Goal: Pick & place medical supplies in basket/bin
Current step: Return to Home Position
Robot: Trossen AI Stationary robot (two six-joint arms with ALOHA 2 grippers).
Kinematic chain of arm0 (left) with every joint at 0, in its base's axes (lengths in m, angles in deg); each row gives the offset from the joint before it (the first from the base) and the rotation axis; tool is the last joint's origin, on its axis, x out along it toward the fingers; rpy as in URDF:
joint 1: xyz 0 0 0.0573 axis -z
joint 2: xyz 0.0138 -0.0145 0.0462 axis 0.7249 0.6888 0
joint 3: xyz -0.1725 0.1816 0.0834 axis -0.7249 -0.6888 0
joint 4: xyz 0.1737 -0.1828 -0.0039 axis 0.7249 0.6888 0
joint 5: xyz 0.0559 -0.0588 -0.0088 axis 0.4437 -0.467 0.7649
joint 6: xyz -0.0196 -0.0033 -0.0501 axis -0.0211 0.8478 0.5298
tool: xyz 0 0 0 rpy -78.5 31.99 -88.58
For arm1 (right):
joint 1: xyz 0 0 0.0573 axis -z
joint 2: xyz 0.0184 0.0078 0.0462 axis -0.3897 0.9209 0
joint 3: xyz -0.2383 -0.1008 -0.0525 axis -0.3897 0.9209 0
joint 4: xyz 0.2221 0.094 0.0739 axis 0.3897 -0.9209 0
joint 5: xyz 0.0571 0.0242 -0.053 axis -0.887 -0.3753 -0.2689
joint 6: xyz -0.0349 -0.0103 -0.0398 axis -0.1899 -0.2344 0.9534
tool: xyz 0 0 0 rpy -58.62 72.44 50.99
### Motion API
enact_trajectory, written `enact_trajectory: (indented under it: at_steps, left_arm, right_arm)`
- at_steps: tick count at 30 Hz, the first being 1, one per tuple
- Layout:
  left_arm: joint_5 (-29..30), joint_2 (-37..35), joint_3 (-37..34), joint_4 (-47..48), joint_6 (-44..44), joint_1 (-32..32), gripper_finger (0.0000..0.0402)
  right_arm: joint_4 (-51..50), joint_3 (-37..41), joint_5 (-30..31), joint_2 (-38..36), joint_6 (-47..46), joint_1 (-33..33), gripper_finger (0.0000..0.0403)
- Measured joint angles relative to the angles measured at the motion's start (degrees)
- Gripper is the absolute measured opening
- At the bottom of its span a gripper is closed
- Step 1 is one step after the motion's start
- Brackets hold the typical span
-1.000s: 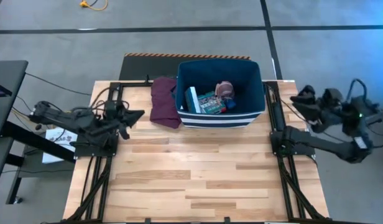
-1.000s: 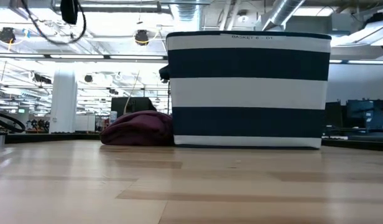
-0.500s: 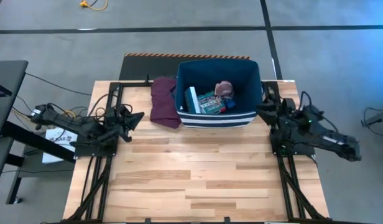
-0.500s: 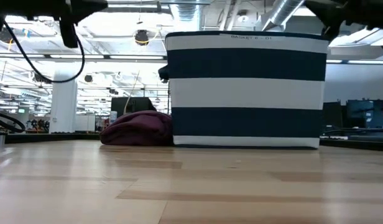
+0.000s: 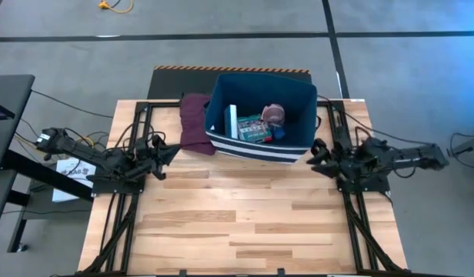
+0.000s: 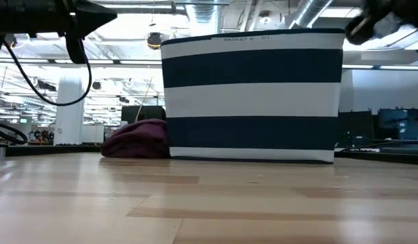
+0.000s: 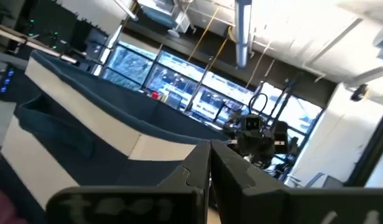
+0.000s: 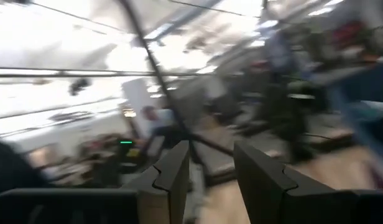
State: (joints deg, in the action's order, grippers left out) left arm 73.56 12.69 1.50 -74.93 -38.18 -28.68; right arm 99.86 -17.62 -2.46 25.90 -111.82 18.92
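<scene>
The navy-blue, white-striped basket (image 5: 260, 115) stands on its base at the table's far middle, turned a little askew. Inside lie medical supplies: a white box (image 5: 231, 121), a green-red flat box (image 5: 252, 129), a pink roll (image 5: 274, 114) and a blue block (image 5: 279, 132). My left gripper (image 5: 172, 150) is shut, near the table's left edge, pointing at the basket (image 7: 86, 124) with nothing in it. My right gripper (image 5: 314, 156) is open with nothing between its fingers (image 8: 179, 171), close beside the basket's near right corner (image 5: 305, 156). My right gripper stands right beside the basket's near right corner, coming level from the table's right side. Whether a finger touches the fabric wall, I cannot tell. My left gripper touches nothing.
A maroon folded cloth (image 5: 195, 123) lies on the table against the basket's left side. Black arm frames (image 5: 121, 208) run along the left and right table edges. The wooden tabletop (image 5: 237, 223) stretches in front of the basket.
My right arm has swung in from beyond the table's right edge toward the basket and sunk. The basket has slid toward the table's left edge and turned slightly, and the maroon cloth has shifted left with it. My left gripper has sunk a little.
</scene>
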Motion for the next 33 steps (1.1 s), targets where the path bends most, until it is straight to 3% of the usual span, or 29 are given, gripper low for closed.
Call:
enact_trajectory:
  at_steps: [8, 13, 16, 20, 23, 27, 33]
  left_arm:
    - [-1.2, 0.0, -0.9, -1.6, 0.4, 0.0, 0.0]
    - [-1.1, 0.0, -0.9, -0.1, -0.1, 0.0, 0.0]
    - [-1.1, 0.0, -0.9, 2.1, -0.4, 0.0, 0.0]
    - [-3.6, 0.0, -0.9, 2.1, -2.5, 0.0, 0.0]
    - [-5.7, 0.0, -0.9, 1.3, -2.5, 0.0, 0.0]
    - [-7.6, 0.0, -0.9, 1.1, -0.7, 0.0, 0.0]
    - [-8.3, 0.0, -0.9, 1.1, -1.8, 0.0, 0.0]
  right_arm:
    - [-2.0, -3.4, 2.0, -2.0, 3.9, -15.0, 0.012]
    - [-15.4, -3.3, 2.3, -0.2, 0.2, -20.1, 0.012]
    - [-21.9, -3.3, 7.2, 0.2, 2.8, -21.5, 0.012]
    - [-19.2, -1.4, 13.8, -0.9, 14.0, -22.1, 0.012]
    - [-13.9, 1.3, 12.8, -3.0, 16.0, -21.7, 0.012]
    - [-11.3, 5.9, 4.6, -6.7, 15.7, -21.8, 0.012]
    - [-9.1, 9.0, 3.2, -12.3, 14.5, -21.7, 0.012]
